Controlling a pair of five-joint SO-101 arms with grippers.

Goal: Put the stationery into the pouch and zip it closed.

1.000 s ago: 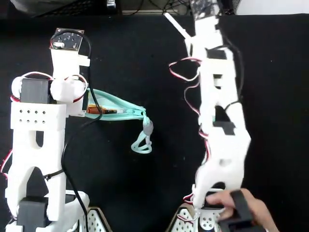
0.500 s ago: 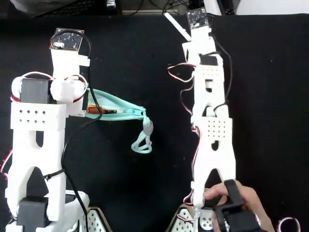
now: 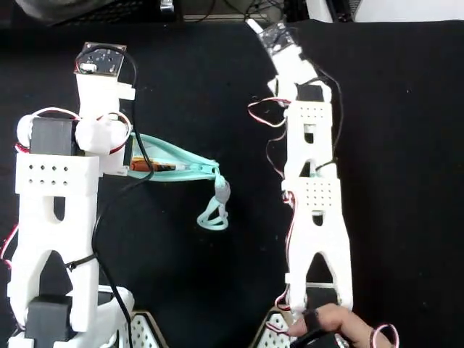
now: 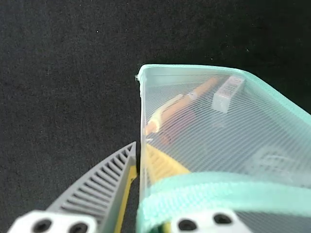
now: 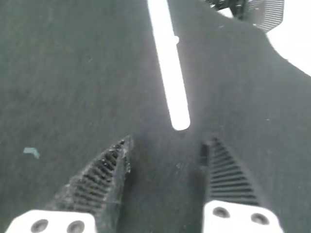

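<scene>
Where the pouch lies: the teal mesh pouch (image 3: pixel 176 161) is laid on the black table (image 3: pixel 188 80) on the left arm's side, one end held at that arm and the other pointed toward the middle of the table
Pouch rims: from above, the two teal rims are seen parted near the left arm and drawn together at the free end
Loop strap: a teal loop strap (image 3: pixel 214 209) is attached at the pouch's free end and is spread on the table just beside it
Pouch contents: through the mesh wall an orange pen (image 4: pixel 177 104) and a small pale block (image 4: pixel 227 93) are seen inside the pouch; what the block is cannot be told
Left gripper: the left gripper (image 4: pixel 141 158) is clamped on the pouch's end, the mesh wall being pinched between its fingers (image 4: pixel 97 189), one grey outside and one yellow-faced seen through the mesh
Right gripper: the right gripper (image 5: pixel 167 145) is held low over the far side of the table, well apart from the pouch; its fingers (image 5: pixel 104 170) are spread apart and nothing is held between them
White stick: a white stick (image 5: pixel 167 63) is laid flat on the table just beyond the spread fingers, its near end lined up with the gap between them and touched by neither
</scene>
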